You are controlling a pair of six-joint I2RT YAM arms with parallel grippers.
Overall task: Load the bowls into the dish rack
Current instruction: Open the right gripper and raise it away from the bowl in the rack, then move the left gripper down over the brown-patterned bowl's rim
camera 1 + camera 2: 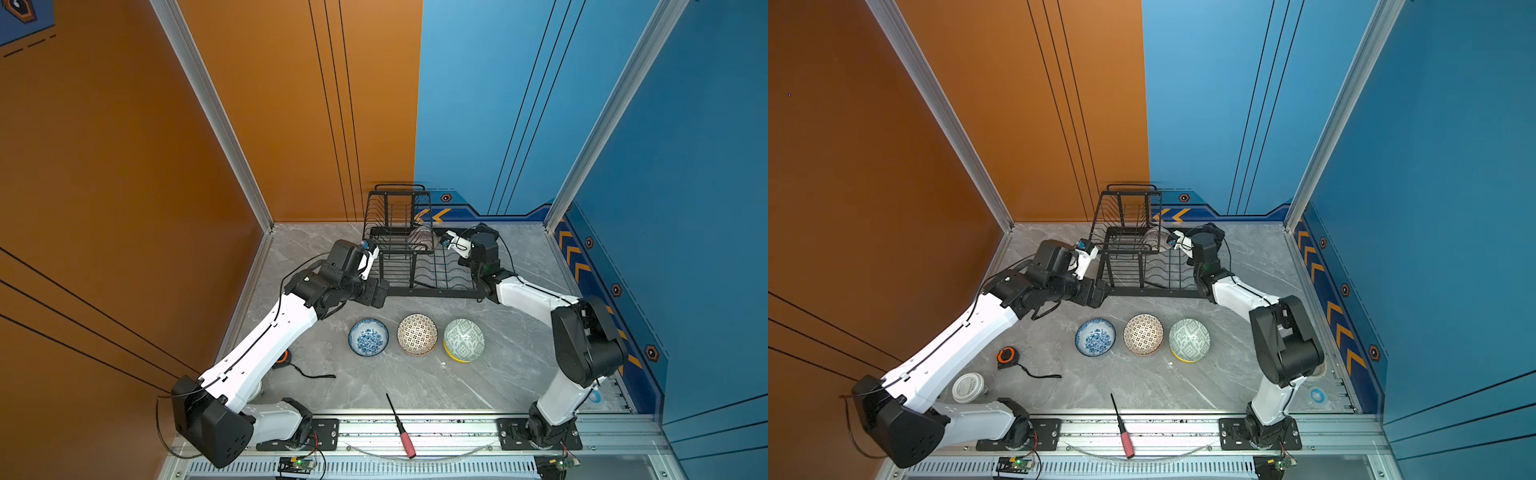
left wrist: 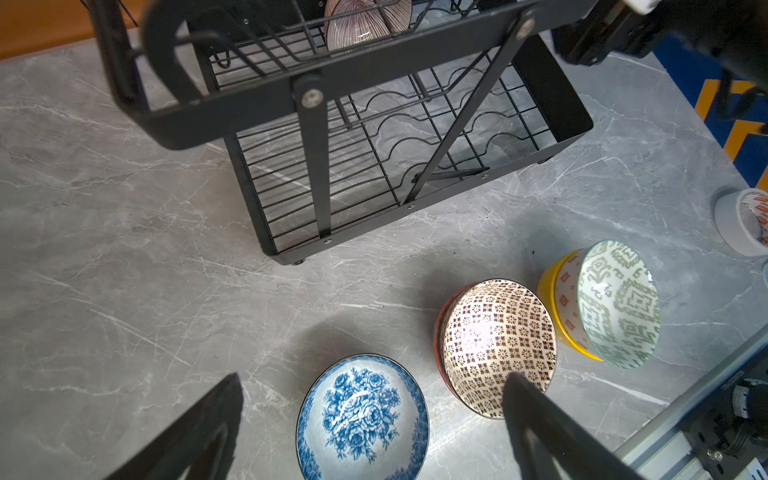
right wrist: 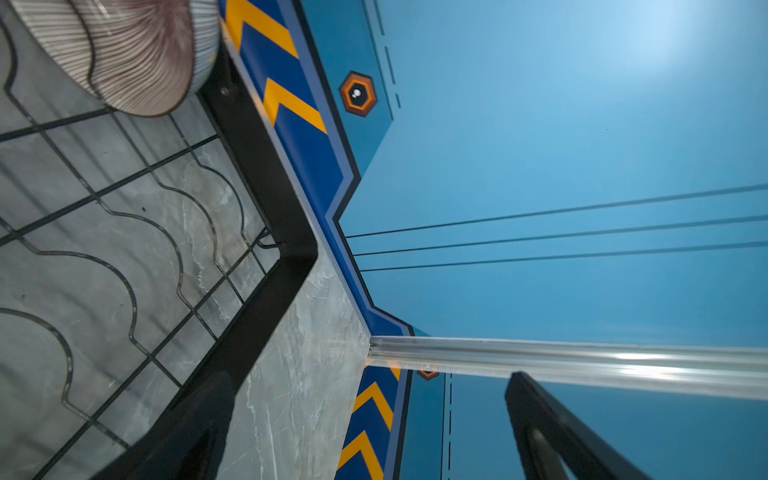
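The black wire dish rack (image 1: 419,270) (image 1: 1142,270) (image 2: 374,166) stands at the back of the table. A pink striped bowl (image 1: 423,240) (image 1: 1156,239) (image 2: 365,20) (image 3: 133,54) rests in its lower tier. Three groups sit in front of it in a row: a blue floral bowl (image 1: 368,337) (image 2: 361,419), a white dotted bowl (image 1: 417,334) (image 2: 498,345) nested in an orange one, and a green-white bowl (image 1: 464,339) (image 2: 619,303) stacked on a yellow bowl (image 2: 552,299). My left gripper (image 1: 369,262) (image 2: 374,376) hangs open left of the rack. My right gripper (image 1: 451,243) (image 3: 370,415) is open beside the pink bowl, holding nothing.
A red-handled screwdriver (image 1: 401,428) lies near the front rail. An orange-black tape measure (image 1: 1006,356) and a white lidded cup (image 1: 968,387) sit under the left arm. A roll of tape (image 2: 744,220) lies at the right. Walls close in the back and sides.
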